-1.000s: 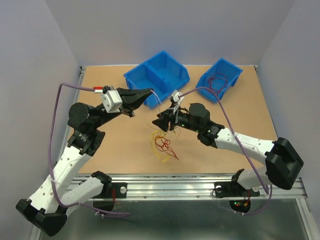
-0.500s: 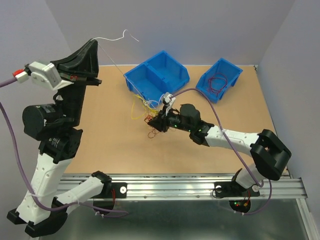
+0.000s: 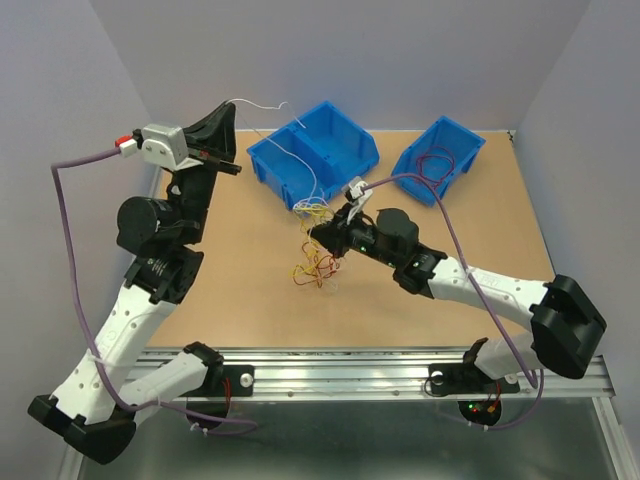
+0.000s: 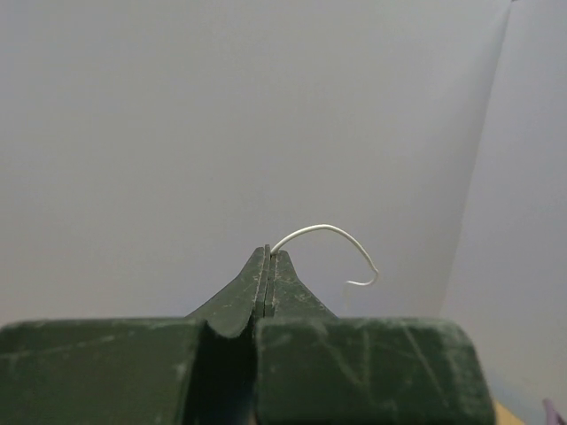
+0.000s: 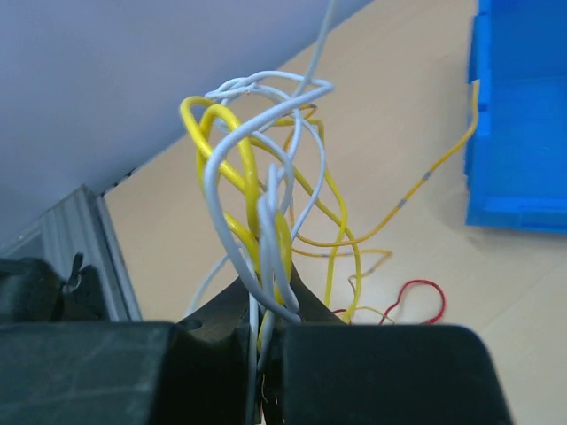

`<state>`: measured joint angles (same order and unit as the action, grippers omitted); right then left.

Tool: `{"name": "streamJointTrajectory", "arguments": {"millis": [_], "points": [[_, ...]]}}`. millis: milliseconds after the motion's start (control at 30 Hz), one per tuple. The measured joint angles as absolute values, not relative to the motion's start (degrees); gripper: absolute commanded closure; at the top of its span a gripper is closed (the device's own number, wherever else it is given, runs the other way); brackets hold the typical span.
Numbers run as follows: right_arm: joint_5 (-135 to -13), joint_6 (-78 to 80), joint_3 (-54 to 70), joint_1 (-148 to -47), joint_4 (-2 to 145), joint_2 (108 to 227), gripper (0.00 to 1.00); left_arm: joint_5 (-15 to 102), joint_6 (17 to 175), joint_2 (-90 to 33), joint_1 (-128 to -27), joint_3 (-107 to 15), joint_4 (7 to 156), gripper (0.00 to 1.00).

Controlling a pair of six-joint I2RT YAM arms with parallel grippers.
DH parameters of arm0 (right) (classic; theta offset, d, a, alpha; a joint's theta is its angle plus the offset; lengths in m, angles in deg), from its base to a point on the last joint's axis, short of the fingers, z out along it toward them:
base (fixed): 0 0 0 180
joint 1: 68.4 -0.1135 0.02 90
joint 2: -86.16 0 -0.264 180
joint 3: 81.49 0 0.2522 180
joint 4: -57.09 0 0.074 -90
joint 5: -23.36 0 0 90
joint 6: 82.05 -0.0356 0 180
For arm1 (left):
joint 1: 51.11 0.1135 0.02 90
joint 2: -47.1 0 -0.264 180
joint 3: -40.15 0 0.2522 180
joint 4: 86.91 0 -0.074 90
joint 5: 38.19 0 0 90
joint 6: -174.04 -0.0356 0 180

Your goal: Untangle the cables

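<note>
Raised at the far left, the left gripper pinches a white cable tight, while the right gripper clamps shut on the yellow-and-white tangle mid-table.

The left arm and right arm share white lower links and black, rounded joint housings. A thick purple cable runs along each. The left claw and right claw are dark wedges with scuffed fingers. The left arm's white wrist module bears a red plug. Green lights dot the right arm.
</note>
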<state>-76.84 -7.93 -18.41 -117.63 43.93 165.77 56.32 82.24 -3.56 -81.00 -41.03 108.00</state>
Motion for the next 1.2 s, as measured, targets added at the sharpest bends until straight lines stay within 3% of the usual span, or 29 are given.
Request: {"name": "streamJointTrajectory", "arguments": {"millis": [300,500,667,867,1000,1200], "points": [[-43.0,-17.1,-21.2,-117.5,50.3,161.8,0.99,80.0,76.4,-3.1,-81.0,-40.9,111.1,1.0],[-31.9,-25.2,-24.5,-114.2,52.0,158.6,0.99,95.7,66.9,-0.5,-79.4,-41.1,121.7,1.0],[-28.3,-30.4,-26.3,-110.6,55.3,157.9,0.99,100.0,64.2,4.9,-79.0,-37.2,132.1,1.0],[-30.6,-29.4,-26.4,-110.7,56.3,156.0,0.99,96.4,67.6,9.9,-78.7,-29.4,140.7,1.0],[-36.9,-25.6,-26.4,-110.7,55.6,155.8,0.94,85.9,71.8,8.1,-78.7,-26.0,136.5,1.0],[-40.7,-22.9,-26.4,-110.8,54.5,154.9,0.94,71.8,75.0,0.0,-78.7,-29.2,127.9,1.0]]}}
